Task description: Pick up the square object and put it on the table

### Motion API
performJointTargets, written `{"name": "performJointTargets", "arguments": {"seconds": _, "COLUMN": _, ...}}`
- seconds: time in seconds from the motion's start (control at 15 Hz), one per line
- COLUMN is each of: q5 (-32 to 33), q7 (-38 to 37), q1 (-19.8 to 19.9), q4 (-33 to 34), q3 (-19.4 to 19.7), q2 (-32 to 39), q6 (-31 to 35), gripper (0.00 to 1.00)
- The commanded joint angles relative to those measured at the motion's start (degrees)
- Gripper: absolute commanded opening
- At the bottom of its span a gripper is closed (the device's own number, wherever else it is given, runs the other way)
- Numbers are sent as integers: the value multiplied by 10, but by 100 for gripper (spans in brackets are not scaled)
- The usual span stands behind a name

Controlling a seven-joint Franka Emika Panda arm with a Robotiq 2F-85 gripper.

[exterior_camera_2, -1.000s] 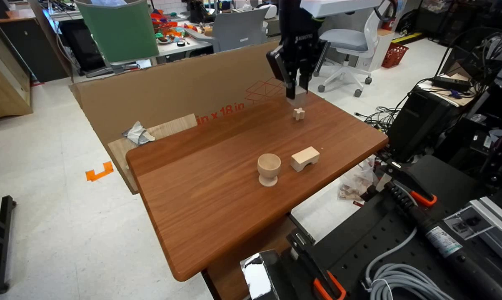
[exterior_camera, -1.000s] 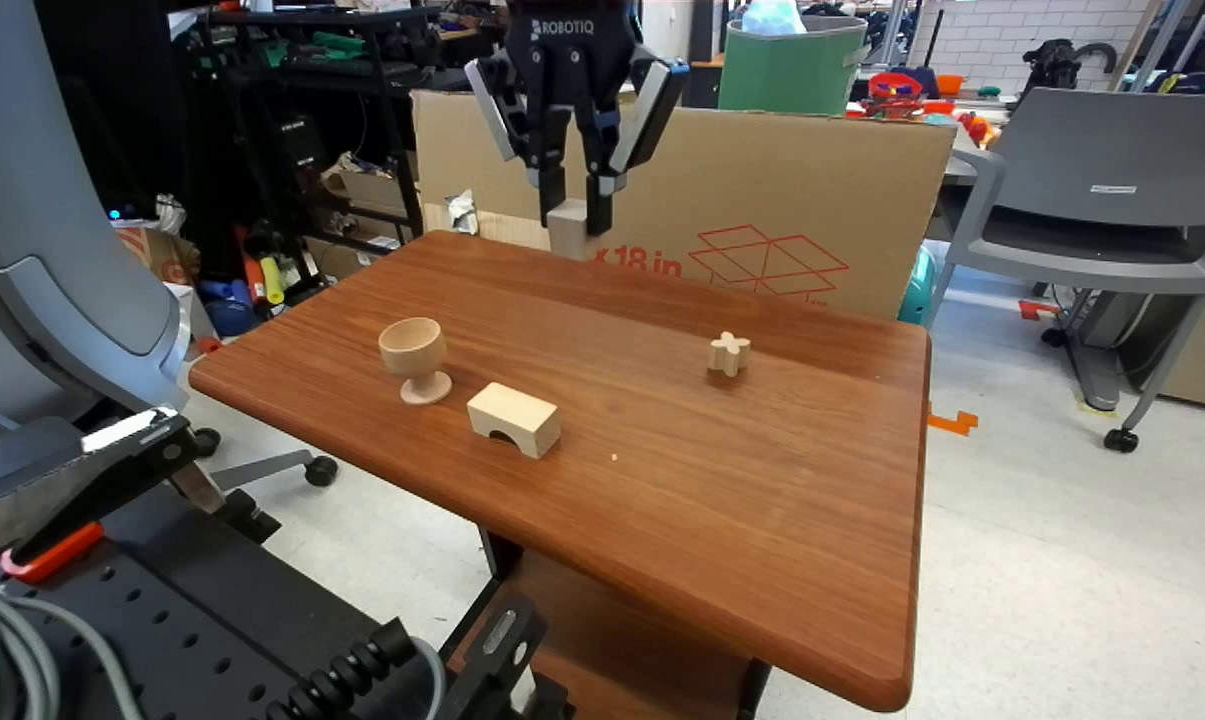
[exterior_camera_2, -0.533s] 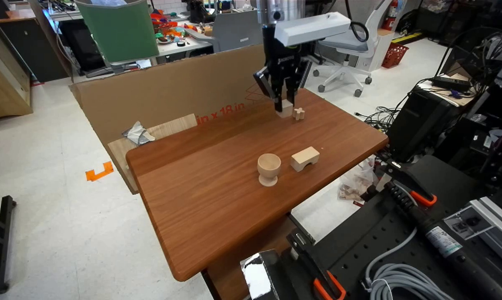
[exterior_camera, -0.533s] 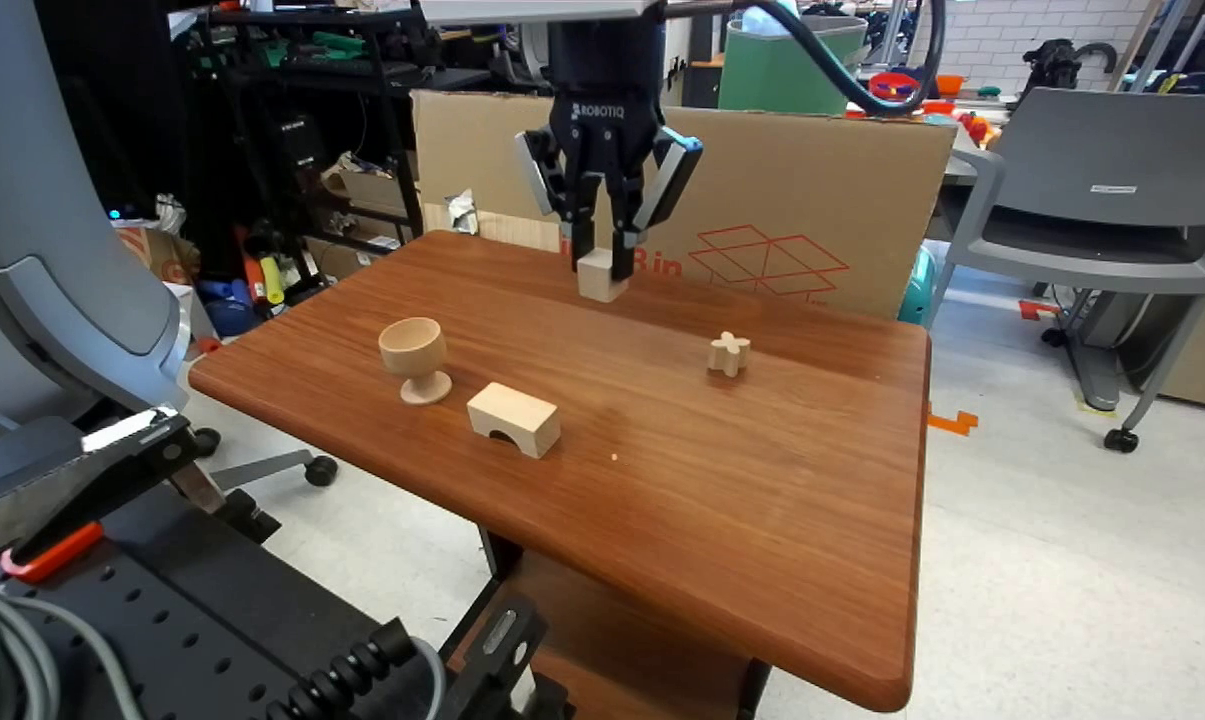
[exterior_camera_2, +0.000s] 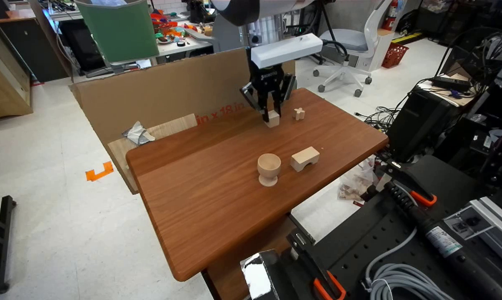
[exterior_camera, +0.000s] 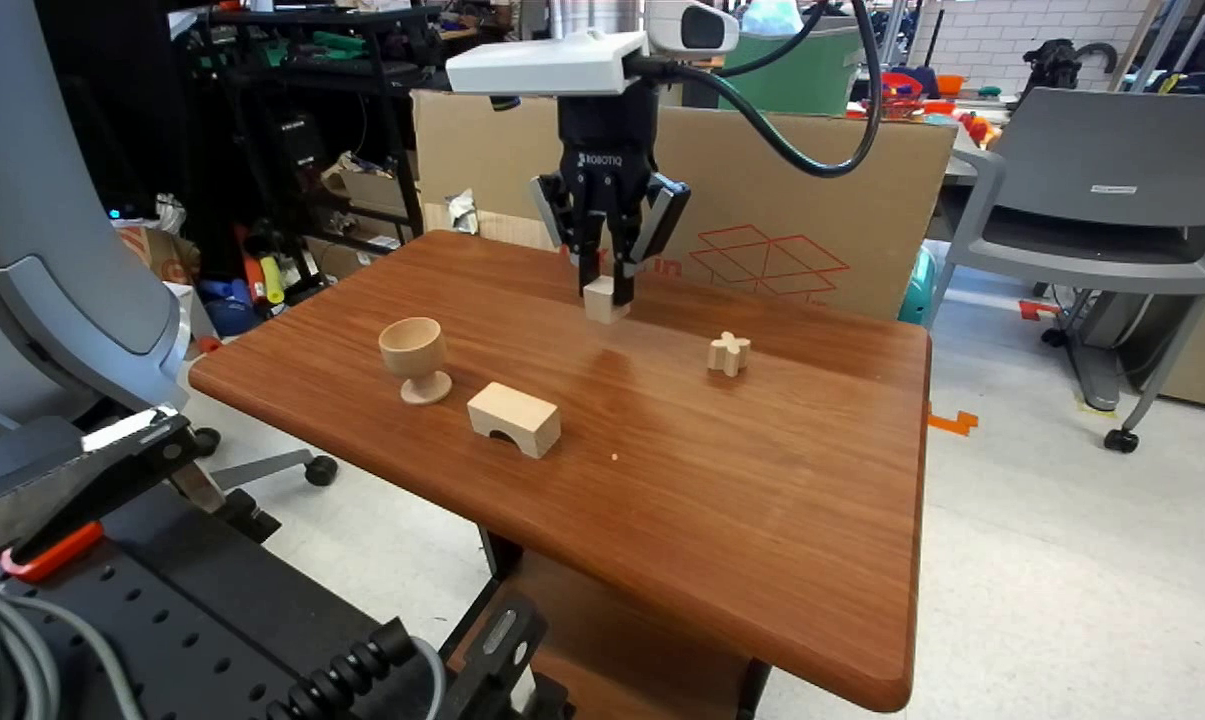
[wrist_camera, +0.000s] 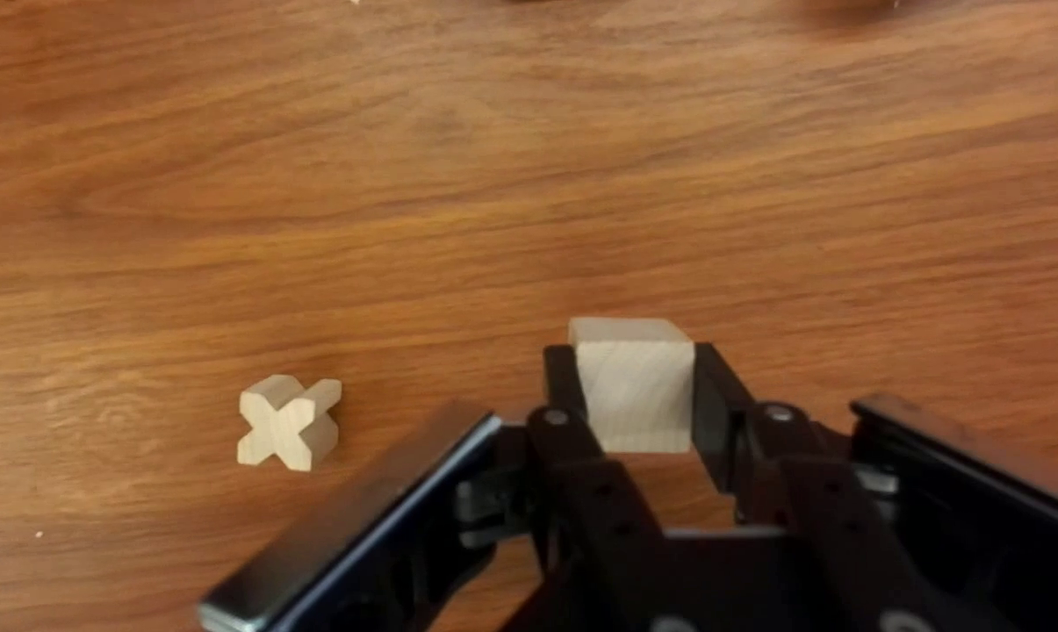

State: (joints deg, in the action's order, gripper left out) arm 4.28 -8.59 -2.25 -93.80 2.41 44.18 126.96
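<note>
Gripping a pale wooden cube, the Robotiq gripper is pointing downward over the reddish-brown wooden tabletop. Its jaws are standing narrow, the dark finger pads touching two opposite faces of the cube; in the wrist view the cube is filling the gap between them. The cube is hanging above the tabletop, underside apart from the wood, toward the long edge beside the cardboard sheet.

Other pieces are resting on the tabletop. An X-shaped wooden block is standing near the cube, apart from it, to its left in the wrist view. A wooden arch block is sitting with its cut-out facing down. A wooden goblet is standing upright just beside the arch block, a gap showing between the two in both exterior views.

Surroundings: the cardboard sheet, bearing red print, is standing behind the tabletop's far edge in both exterior views. A crumpled silvery piece is showing near one rounded corner. Above the gripper a white oblong box is sitting, with a dark cable looping out from its end.
</note>
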Motion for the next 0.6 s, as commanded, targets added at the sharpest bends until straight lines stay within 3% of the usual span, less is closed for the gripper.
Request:
{"name": "performJointTargets", "arguments": {"seconds": 0.0, "q5": 7, "q7": -24, "q1": -15, "q4": 59, "q3": 14, "q2": 38, "q6": -40, "gripper": 8}}
{"name": "performJointTargets", "arguments": {"seconds": 0.4, "q5": 4, "q7": -35, "q1": -16, "q4": 102, "q3": 14, "q2": 72, "q6": -73, "gripper": 8}}
{"name": "performJointTargets", "arguments": {"seconds": 0.47, "q5": 4, "q7": -36, "q1": -16, "q4": 107, "q3": 14, "q2": 76, "q6": -77, "gripper": 25}}
{"name": "performJointTargets", "arguments": {"seconds": 0.53, "q5": 5, "q7": -37, "q1": -16, "q4": 111, "q3": 15, "q2": 79, "q6": -80, "gripper": 58}}
